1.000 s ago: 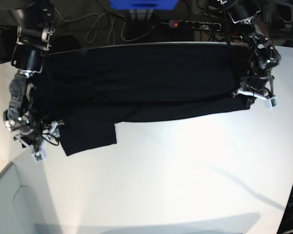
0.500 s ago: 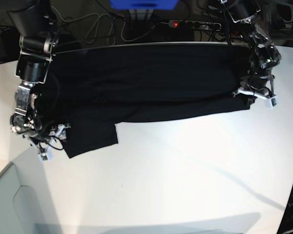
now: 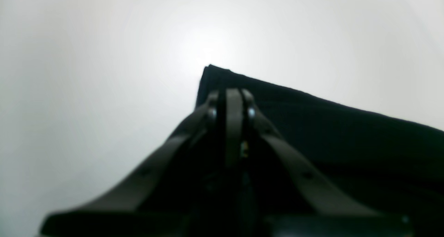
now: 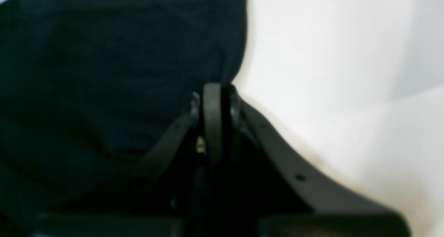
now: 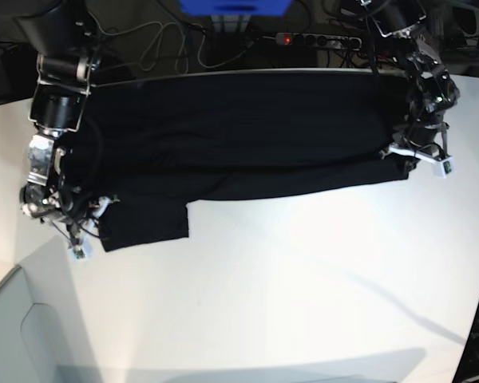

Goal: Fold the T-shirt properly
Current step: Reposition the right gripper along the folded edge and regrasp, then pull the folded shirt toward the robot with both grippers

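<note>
The black T-shirt point(image 5: 239, 128) lies spread along the far half of the white table point(image 5: 303, 279), plain side up, with one sleeve flap hanging toward me at the left. My left gripper point(image 5: 415, 158) is at the shirt's right end. In the left wrist view my left gripper point(image 3: 230, 100) is shut on the T-shirt point(image 3: 312, 126) just behind a cloth corner. My right gripper point(image 5: 90, 229) is at the sleeve's left edge. In the right wrist view my right gripper point(image 4: 213, 93) is shut on the edge of the T-shirt point(image 4: 104, 74). No print shows.
A power strip point(image 5: 319, 38) with cables and a blue object point(image 5: 235, 6) sit behind the table's far edge. A grey lower surface point(image 5: 24, 335) lies off the table's near left corner. Bare white tabletop fills the near half.
My right gripper has gone from open to shut at the sleeve's edge, after shifting slightly toward the shirt. The sleeve corner has pulled in a little. The left arm has not moved.
</note>
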{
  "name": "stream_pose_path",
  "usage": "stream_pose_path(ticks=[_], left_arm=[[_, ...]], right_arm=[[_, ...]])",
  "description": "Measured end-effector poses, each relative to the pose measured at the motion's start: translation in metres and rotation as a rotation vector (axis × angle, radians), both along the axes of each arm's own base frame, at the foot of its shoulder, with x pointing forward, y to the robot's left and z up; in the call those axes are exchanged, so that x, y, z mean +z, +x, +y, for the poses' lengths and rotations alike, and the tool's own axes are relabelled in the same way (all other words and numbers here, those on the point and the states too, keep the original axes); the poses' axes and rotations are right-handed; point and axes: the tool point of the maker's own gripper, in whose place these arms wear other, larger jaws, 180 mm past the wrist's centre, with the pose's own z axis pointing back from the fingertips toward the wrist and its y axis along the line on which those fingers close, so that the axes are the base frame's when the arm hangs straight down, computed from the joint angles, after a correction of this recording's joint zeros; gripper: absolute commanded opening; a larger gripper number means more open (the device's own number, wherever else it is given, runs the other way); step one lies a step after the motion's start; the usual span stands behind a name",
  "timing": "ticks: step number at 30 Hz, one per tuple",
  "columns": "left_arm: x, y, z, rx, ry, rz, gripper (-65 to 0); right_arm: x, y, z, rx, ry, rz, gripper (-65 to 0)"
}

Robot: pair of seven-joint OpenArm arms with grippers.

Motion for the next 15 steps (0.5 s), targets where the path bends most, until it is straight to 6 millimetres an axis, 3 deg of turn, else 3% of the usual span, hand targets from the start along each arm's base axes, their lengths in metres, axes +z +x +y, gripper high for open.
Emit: stream_pose_path(ticks=[3,8,15], left_arm=[[0.0,0.0,0.0,0.0,0.0,-0.001,-65.0],[0.0,-0.001,0.0,0.0,0.001,0.002,-65.0],[0.0,-0.001,0.0,0.001,0.0,0.001,-65.0]], right_arm=[[0.024,-0.005,-0.005,0.021,-0.07,-0.061,-64.8],[0.1,0.002,0.002,0.068,-0.164,-0.281,-64.8],[0.145,-0.039,0.018,0.126,-0.272,-0.393,-64.8]])
